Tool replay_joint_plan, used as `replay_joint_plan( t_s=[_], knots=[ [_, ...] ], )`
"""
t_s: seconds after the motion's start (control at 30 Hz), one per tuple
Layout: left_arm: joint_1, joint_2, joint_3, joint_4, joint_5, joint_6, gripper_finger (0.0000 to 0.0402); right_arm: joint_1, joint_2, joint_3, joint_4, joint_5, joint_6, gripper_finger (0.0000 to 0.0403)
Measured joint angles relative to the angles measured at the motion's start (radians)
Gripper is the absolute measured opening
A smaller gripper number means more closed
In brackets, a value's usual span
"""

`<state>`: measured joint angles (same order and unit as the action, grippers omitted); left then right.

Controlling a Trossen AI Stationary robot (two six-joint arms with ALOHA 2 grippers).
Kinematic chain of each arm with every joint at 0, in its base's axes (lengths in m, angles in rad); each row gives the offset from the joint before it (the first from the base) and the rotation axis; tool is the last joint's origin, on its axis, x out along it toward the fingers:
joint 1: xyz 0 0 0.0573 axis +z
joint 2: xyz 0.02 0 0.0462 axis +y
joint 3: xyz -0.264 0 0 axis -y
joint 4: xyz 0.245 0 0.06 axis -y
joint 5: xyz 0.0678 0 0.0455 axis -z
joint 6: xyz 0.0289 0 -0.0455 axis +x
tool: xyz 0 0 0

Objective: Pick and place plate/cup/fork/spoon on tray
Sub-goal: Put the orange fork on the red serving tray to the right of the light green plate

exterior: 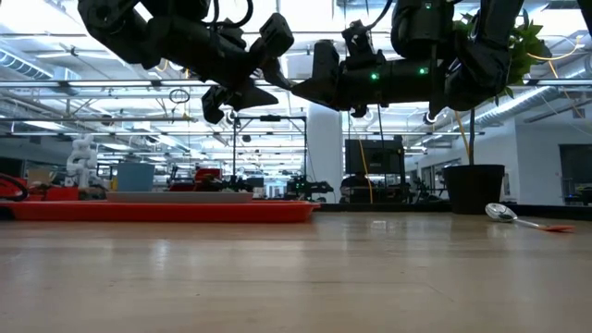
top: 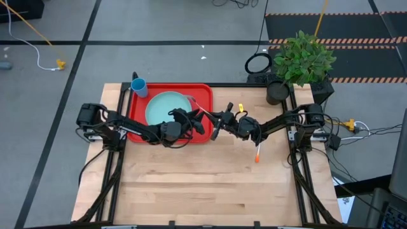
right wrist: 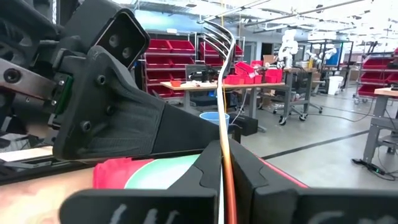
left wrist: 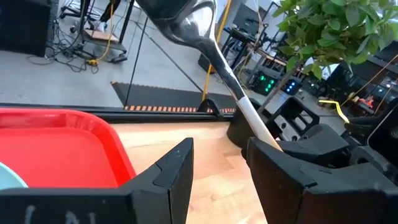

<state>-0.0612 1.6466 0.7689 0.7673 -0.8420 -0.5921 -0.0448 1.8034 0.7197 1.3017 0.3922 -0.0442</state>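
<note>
The red tray lies at the table's far left with the pale turquoise plate lying flat on it. The blue cup stands at the tray's far left corner; on or beside the rim, I cannot tell. The spoon lies on the bare table right of the tray, and shows in the low view. My right gripper is shut on the fork above the tray's right edge. My left gripper is open just left of it, over the tray, with the fork ahead of its fingers. My right gripper pinches the fork's orange handle between its two fingers, coming level from the table's right side. The fork runs on out past the fingertips, tines at its free end, over the tray. It is lifted clear of tray and table.
A potted plant stands at the table's far right corner. The wooden table stretches bare toward the near edge. Cables and floor markings lie beyond the far edge.
</note>
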Motion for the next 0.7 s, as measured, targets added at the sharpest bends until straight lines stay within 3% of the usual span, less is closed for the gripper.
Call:
replay_joint_plan(
  t_s=[0.7],
  knots=[
    [0.01,0.0,0.0,0.03,-0.001,0.002,0.0157,0.0,0.0,0.001,0.012,-0.004,-0.02,0.0]
  ],
)
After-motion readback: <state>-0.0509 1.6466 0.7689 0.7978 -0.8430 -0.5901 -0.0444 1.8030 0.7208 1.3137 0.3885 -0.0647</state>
